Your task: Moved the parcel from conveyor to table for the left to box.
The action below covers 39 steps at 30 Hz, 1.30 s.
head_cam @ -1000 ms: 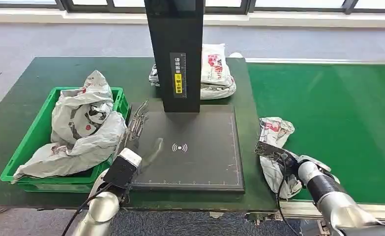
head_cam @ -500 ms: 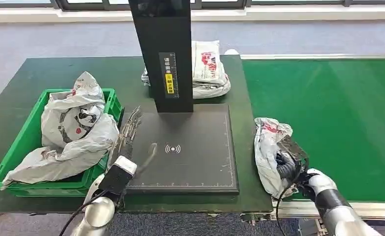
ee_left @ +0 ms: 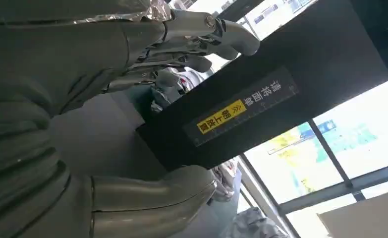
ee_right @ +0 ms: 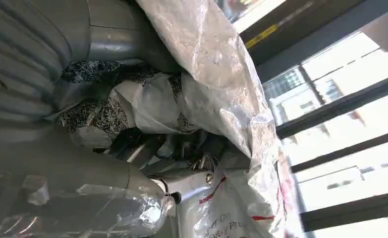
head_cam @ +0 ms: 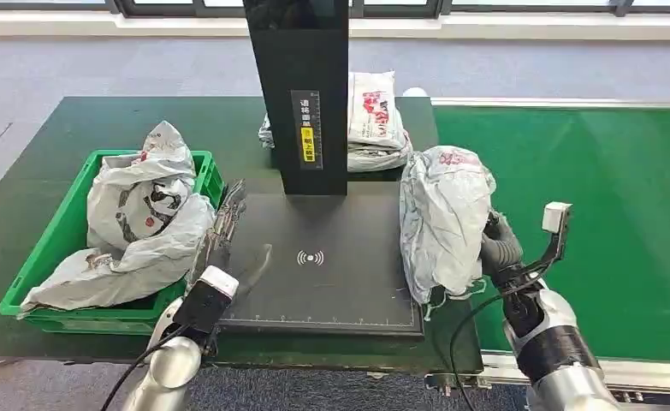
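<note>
Already the right hand (head_cam: 498,248) grips the parcel (head_cam: 442,218) lifted off the conveyor (head_cam: 588,197), above the counter (head_cam: 100,128) edge; release remains, left hand (head_cam: 224,224) open, empty.

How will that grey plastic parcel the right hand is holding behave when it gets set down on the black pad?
The parcel looks floppy: its crinkled film sags below the right hand, so it will probably slump rather than stand. The glossy film may slide on the black pad. It seems light, hanging from one side grip.
</note>
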{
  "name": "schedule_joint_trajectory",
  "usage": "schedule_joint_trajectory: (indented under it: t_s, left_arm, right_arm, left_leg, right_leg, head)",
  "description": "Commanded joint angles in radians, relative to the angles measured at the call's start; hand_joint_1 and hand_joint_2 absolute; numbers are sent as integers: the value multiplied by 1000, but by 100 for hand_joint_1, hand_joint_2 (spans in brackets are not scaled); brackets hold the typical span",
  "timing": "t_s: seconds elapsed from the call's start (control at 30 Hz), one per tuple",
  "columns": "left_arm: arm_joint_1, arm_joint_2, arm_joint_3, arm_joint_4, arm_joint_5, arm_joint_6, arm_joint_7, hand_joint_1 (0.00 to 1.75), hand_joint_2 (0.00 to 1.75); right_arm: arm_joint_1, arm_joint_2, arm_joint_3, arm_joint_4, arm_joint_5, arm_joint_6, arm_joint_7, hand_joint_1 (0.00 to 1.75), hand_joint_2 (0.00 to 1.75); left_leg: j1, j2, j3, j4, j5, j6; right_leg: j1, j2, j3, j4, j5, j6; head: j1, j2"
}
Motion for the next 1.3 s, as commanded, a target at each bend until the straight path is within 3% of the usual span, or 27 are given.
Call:
schedule_joint_trajectory:
  t_s: [0.03,0.8,0.97,1.13,1.2,1.3]
  left_arm:
    - [18,-15,55,-6,-21,-5,23,0,175]
    - [21,-20,55,-9,-27,-5,26,0,175]
    - [22,-30,52,-2,-42,-8,28,0,175]
    - [7,-35,40,20,-51,-8,23,0,175]
    - [-11,-31,31,40,-49,-6,23,0,175]
    - [-54,-12,1,120,-16,-14,-4,0,175]
  right_arm:
    - [21,65,-112,-261,-103,-31,39,175,175]
    - [12,71,-96,-256,-88,-32,39,175,175]
    - [-53,116,107,-161,31,-31,89,175,175]
    - [-128,221,356,26,158,-62,98,175,175]
    - [-149,261,428,87,175,-84,93,175,175]
    - [-131,291,605,194,280,-143,103,175,175]
  left_leg:
    - [-1,1,1,-1,0,3]
    - [-4,-1,-1,4,0,8]
    - [-4,4,-2,5,-1,8]
    - [-3,12,0,3,-2,7]
    - [-3,15,-6,2,-2,7]
    - [-3,6,0,3,0,6]
  right_leg:
    - [-1,1,2,-2,1,1]
    - [-2,0,3,-3,2,5]
    - [-3,5,0,-1,3,5]
    - [-1,12,1,-3,5,4]
    - [-1,14,3,-3,6,4]
    - [-1,6,1,-2,3,4]
  head:
    - [0,0]
    - [0,0]
    - [0,0]
    - [1,0]
    - [0,0]
    - [0,0]
